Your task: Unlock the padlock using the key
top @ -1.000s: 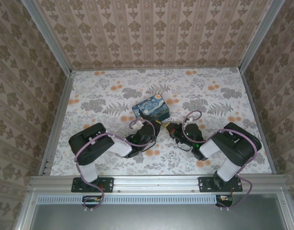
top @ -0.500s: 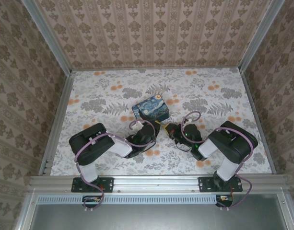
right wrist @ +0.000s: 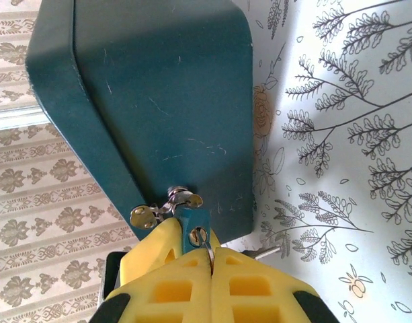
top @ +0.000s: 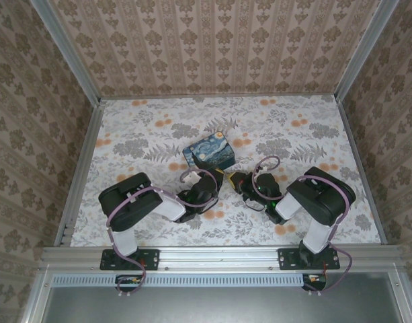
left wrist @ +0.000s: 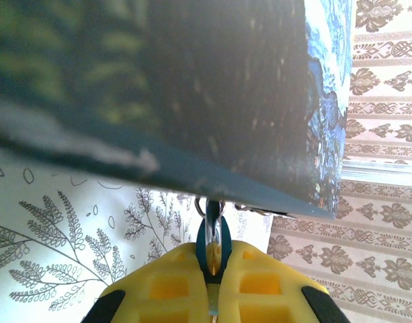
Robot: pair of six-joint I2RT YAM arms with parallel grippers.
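Right end effector (right wrist: 207, 257), clenched on the key (right wrist: 206, 242), has edged left against the padlock (left wrist: 225, 243), which left end effector (left wrist: 212, 261) grips. Turning likely next.

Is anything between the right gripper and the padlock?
Nothing visible. In the right wrist view the padlock sits right at the right gripper's closed fingertips, hanging at the box's lower edge.
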